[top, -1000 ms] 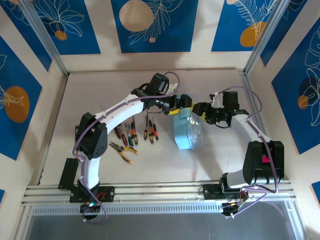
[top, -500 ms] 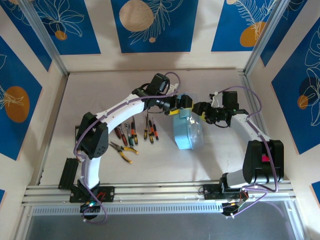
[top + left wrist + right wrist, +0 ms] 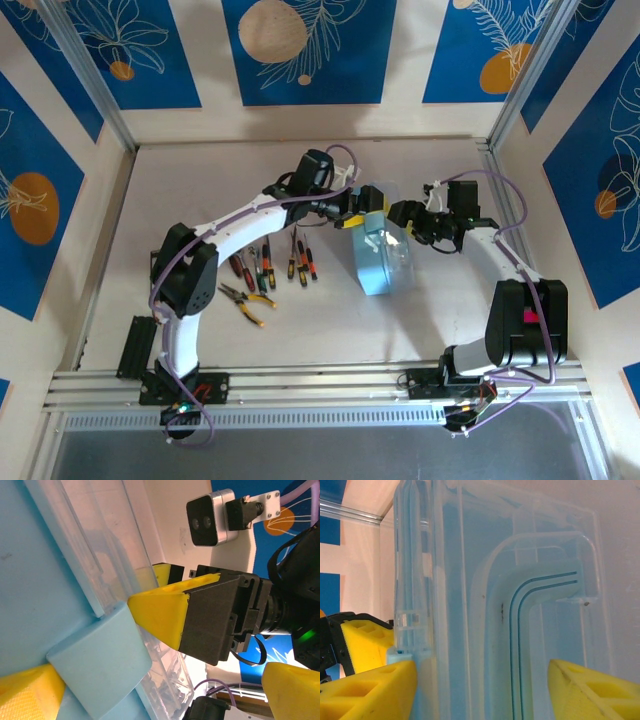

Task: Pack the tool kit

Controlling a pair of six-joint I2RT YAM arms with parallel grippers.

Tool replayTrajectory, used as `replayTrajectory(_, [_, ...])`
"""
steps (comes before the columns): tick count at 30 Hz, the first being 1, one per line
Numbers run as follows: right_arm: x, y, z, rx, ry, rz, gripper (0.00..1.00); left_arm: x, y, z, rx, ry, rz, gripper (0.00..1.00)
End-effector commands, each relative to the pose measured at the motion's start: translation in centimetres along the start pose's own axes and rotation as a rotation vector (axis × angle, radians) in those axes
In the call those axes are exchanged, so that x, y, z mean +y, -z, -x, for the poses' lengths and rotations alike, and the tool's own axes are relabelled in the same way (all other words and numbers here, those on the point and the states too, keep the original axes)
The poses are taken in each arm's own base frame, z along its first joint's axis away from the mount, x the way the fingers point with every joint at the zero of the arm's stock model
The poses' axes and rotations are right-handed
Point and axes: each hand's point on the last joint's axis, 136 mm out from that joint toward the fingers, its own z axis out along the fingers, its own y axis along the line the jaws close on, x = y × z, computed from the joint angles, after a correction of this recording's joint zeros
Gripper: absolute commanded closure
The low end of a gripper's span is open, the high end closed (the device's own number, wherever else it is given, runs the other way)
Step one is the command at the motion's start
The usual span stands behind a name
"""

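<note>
The tool kit's light-blue case with its clear lid lies mid-table, slightly skewed. My right gripper is at its far end. In the right wrist view that gripper has its yellow fingers on either side of the case, pressed on it. My left gripper is at the same end from the left. In the left wrist view it stands wide open around the case's blue latch block and the right gripper's yellow finger. Pliers and screwdrivers lie loose on the table to the left.
A second small group of screwdrivers lies between the left arm and the case. Walls with blue panels close in the table on three sides. An aluminium rail runs along the near edge by the arm bases.
The case has turned a little, its near end swinging right and its clear lid side lifting. Both grippers have shifted slightly with its far end.
</note>
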Motion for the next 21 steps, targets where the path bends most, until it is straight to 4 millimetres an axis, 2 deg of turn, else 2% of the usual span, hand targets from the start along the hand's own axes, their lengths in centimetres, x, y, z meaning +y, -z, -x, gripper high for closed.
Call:
replayTrajectory(1, [0.2, -1.08, -2.31, 0.101, -0.052, 0.015, 0.32, -2.26, -1.35, -1.33, 0.037, -0.066, -0.123, 0.0])
replayTrajectory(21, [-0.52, -0.32, -2.11, 0.083, -0.11, -0.015, 0.32, -2.06, -0.52, -0.83, -0.009, -0.057, -0.188, 0.0])
